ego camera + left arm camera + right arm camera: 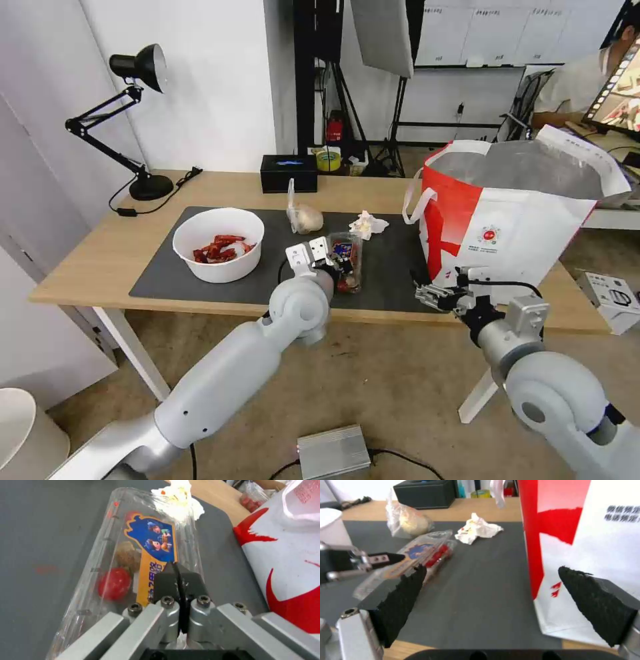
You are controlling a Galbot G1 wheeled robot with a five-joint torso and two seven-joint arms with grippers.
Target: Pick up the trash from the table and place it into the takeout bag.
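Light-wood table (100, 247) carries everything; nearest, the left gripper (178, 580) is over the clear tray's lid with jaws closed; the right gripper (493, 597) waits wide beside the takeout bag (527, 227); whether the tray would hold on lifting can't be told.

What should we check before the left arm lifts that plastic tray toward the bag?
1. Left hand holding the plastic tray: not ok, shut over its lid.
2. Grip will hold when lifted: cannot tell.
3. Tray lid closed: cannot tell.
4. Takeout bag upright, mouth open: ok.
5. Right hand open, beside the bag, apart from the tray: ok.
6. Tissue, bowl and knotted bag on the mat, apart from the tray: ok.
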